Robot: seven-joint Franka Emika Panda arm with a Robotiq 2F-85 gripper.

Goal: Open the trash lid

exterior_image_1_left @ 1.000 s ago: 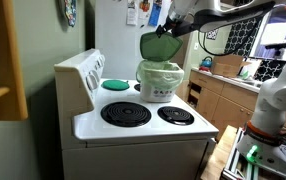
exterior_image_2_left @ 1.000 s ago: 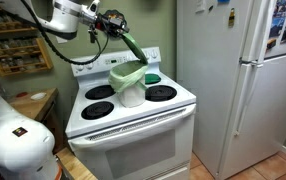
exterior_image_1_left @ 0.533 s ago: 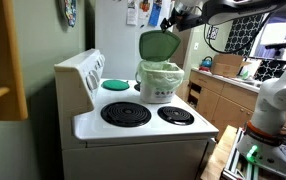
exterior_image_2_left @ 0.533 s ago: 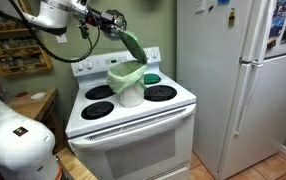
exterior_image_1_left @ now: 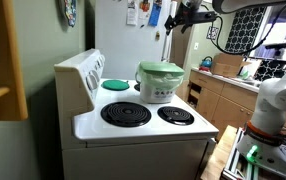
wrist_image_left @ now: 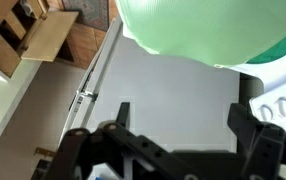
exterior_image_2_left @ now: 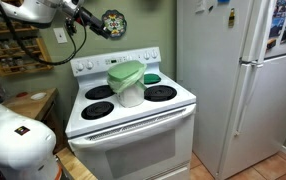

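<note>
The green lid [exterior_image_1_left: 161, 68] sits closed on the white bin [exterior_image_1_left: 160, 90] at frame centre, on the stove [exterior_image_1_left: 133, 128]; the claw [exterior_image_1_left: 174, 17], upper right, hangs apart and empty; a shallow grip may slip off the rounded rim, or shove the light bin.

I was working in a home kitchen. A white electric stove [exterior_image_1_left: 143, 152] with black coil burners [exterior_image_1_left: 126, 114] stood near a tall white refrigerator [exterior_image_2_left: 233, 90] with papers [exterior_image_2_left: 285, 25] stuck to it. Wooden cabinets [exterior_image_1_left: 215, 103] lined one wall, and stocked wooden shelves [exterior_image_2_left: 18, 45] hung on another.
</note>
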